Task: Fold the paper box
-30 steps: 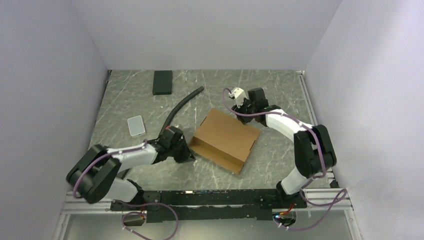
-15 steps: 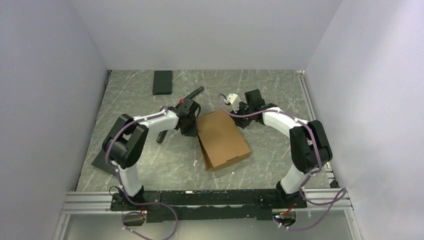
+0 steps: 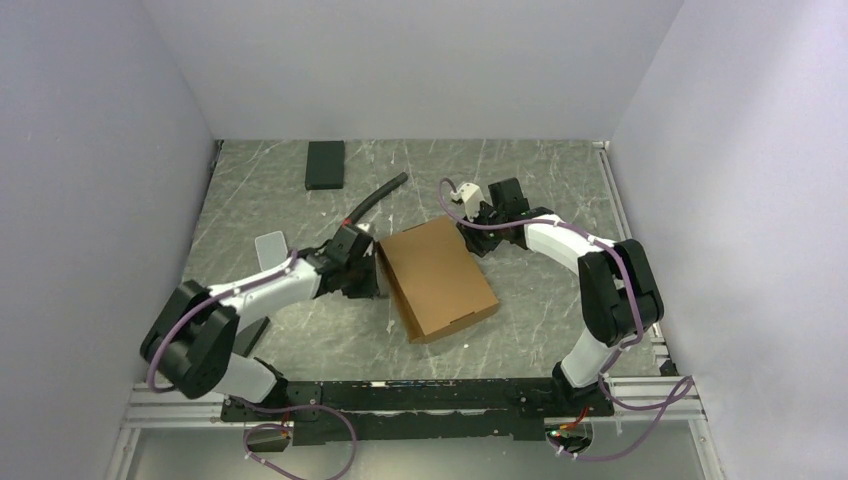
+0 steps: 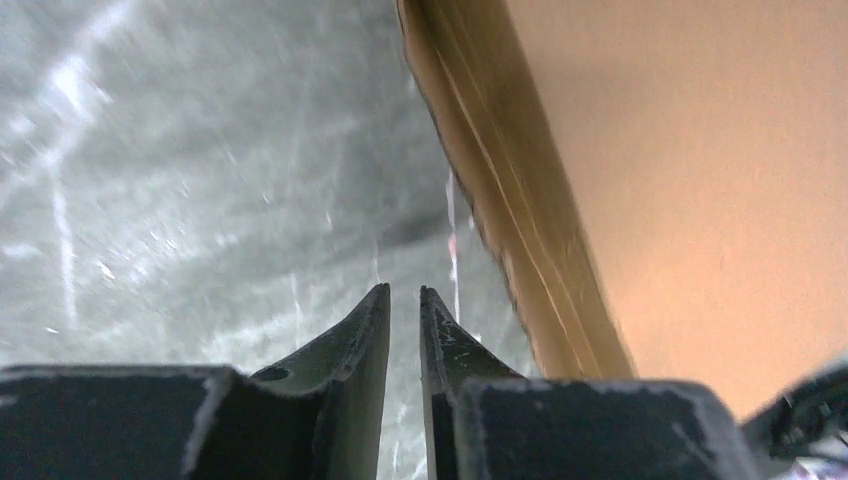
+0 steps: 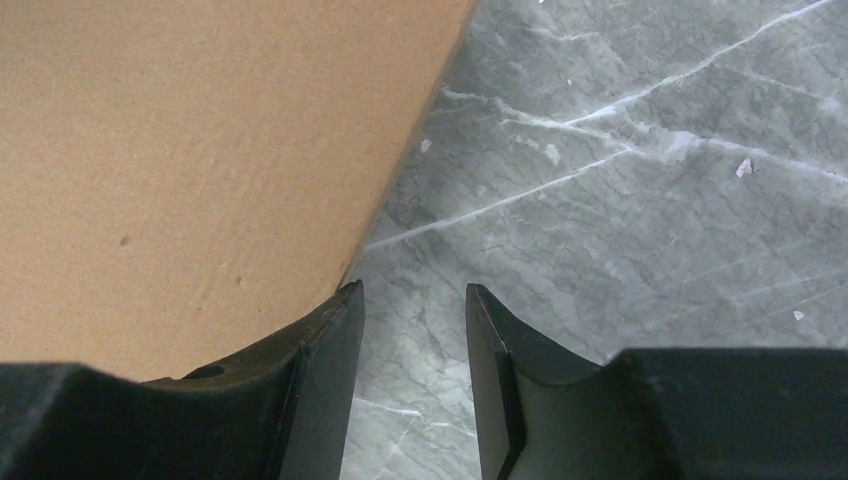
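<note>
My left arm (image 3: 262,290) lies low and long, from its base at the near left toward the middle of the table. My left gripper (image 3: 366,274) points down at a slant. Its fingers (image 4: 362,330) are almost together, with only a thin slit between the tips and nothing in it. My right arm (image 3: 562,240) rises from its base, bends on the right side and reaches to the left. My right gripper (image 3: 478,231) points down. Its fingers (image 5: 325,350) stand apart with a clear gap, and they hold nothing.
</note>
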You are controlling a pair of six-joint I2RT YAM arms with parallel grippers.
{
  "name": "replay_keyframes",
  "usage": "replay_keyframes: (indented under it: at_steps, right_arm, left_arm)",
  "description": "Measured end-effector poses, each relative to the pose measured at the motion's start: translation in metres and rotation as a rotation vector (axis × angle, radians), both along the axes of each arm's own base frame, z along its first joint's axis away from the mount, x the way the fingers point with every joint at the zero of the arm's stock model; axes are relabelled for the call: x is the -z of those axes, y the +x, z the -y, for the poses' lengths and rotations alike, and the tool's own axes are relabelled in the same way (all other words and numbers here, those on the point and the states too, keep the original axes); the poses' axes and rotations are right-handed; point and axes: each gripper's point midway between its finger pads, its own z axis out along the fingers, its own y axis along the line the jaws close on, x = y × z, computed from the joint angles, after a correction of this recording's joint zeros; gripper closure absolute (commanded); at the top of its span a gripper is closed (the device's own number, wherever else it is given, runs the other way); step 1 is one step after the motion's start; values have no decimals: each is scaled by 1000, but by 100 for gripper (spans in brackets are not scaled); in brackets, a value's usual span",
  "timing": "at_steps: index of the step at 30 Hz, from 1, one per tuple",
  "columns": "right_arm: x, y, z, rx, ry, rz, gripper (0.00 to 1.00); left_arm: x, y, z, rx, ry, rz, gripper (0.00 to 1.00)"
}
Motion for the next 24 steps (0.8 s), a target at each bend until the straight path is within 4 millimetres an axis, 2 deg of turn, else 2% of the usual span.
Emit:
replay_keyframes:
  at_steps: [2,8,10,13,17,20,24]
  right_arm:
    - [1,1,-1,12,8,-3,54]
    - [3,2,-2,37,24,-15,54]
    - [3,3,-3,41,26,-16,54]
    - [5,3,-3,47,27,-23,54]
    - [10,2,-3,55,29,-39,58]
    - [13,0,-6,63,33,-54,60]
    - [16,1,-14,77,42,-54,62]
  left_arm:
    - [1,-17,2,14,-68,-13,73]
    - [24,-73,7,31,-207,-130,77]
    - [23,-90,16,52,-241,-156,79]
    - [15,-104,36,92,-285,-162,87]
    - [7,-110,60,115,-314,-186,92]
    - [-1,-99,86,120,-334,-210,93]
    - [-6,-85,109,111,-318,-250,93]
